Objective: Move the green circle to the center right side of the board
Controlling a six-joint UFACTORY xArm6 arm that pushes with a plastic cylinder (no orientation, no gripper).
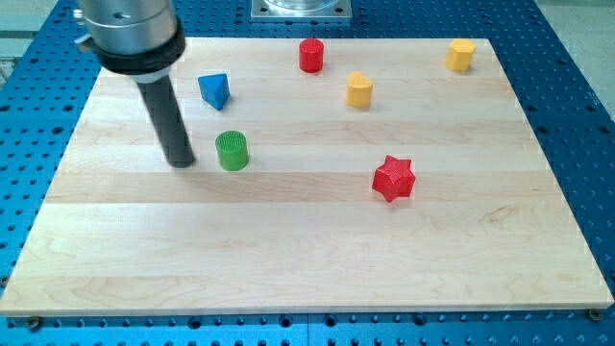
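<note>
The green circle stands on the wooden board, left of the middle. My tip rests on the board just to the left of the green circle, with a small gap between them. The dark rod rises from the tip toward the view's top left.
A blue triangle lies above the green circle. A red cylinder is at the top middle. A yellow block is right of it, another yellow block at the top right. A red star lies right of centre.
</note>
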